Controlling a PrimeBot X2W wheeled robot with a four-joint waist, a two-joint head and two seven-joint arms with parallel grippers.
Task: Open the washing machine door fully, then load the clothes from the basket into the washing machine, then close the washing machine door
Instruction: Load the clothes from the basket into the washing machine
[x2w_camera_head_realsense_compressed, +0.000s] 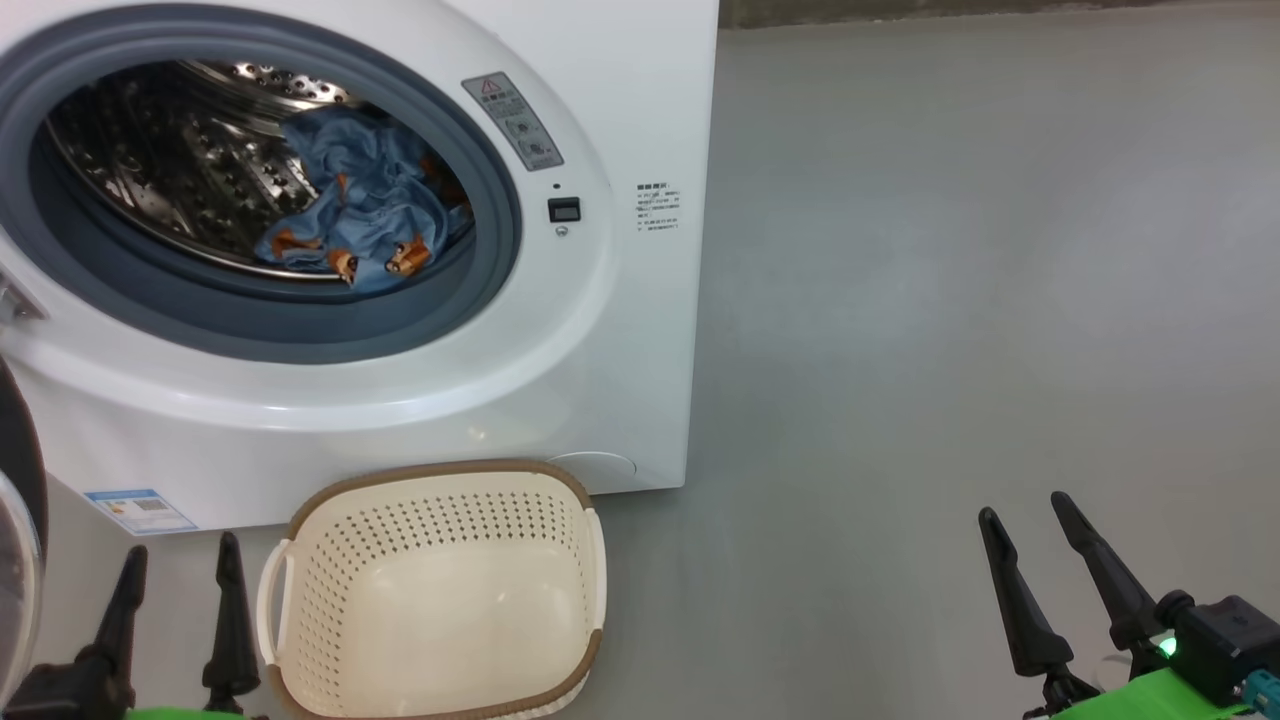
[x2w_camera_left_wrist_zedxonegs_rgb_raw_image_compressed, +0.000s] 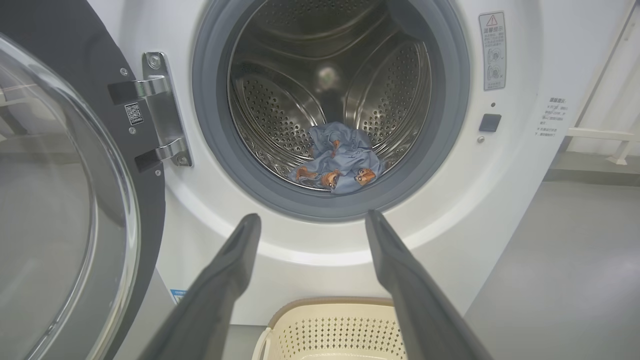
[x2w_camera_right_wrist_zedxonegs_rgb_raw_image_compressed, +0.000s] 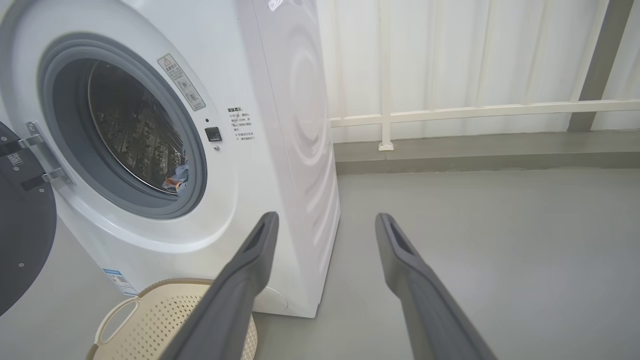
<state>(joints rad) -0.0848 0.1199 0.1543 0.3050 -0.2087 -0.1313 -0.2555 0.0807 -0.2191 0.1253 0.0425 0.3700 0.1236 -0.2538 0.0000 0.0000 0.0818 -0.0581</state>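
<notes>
The white washing machine (x2w_camera_head_realsense_compressed: 620, 330) stands with its door (x2w_camera_left_wrist_zedxonegs_rgb_raw_image_compressed: 60, 200) swung wide open to the left on its hinge. Light blue clothes (x2w_camera_head_realsense_compressed: 360, 215) with orange-brown figures lie crumpled inside the steel drum, also seen as clothes (x2w_camera_left_wrist_zedxonegs_rgb_raw_image_compressed: 340, 162) and a small patch of clothes (x2w_camera_right_wrist_zedxonegs_rgb_raw_image_compressed: 177, 176). The cream basket (x2w_camera_head_realsense_compressed: 440, 600) sits on the floor in front of the machine with nothing inside it. My left gripper (x2w_camera_head_realsense_compressed: 180, 560) is open, low beside the basket's left side, with nothing between its fingers. My right gripper (x2w_camera_head_realsense_compressed: 1025, 510) is open over bare floor, well right of the machine.
Grey floor (x2w_camera_head_realsense_compressed: 950, 300) stretches to the right of the machine. A white railing (x2w_camera_right_wrist_zedxonegs_rgb_raw_image_compressed: 475, 110) and pale wall run behind it. The door's black rim and glass (x2w_camera_head_realsense_compressed: 15, 560) reach into the lower left near my left gripper.
</notes>
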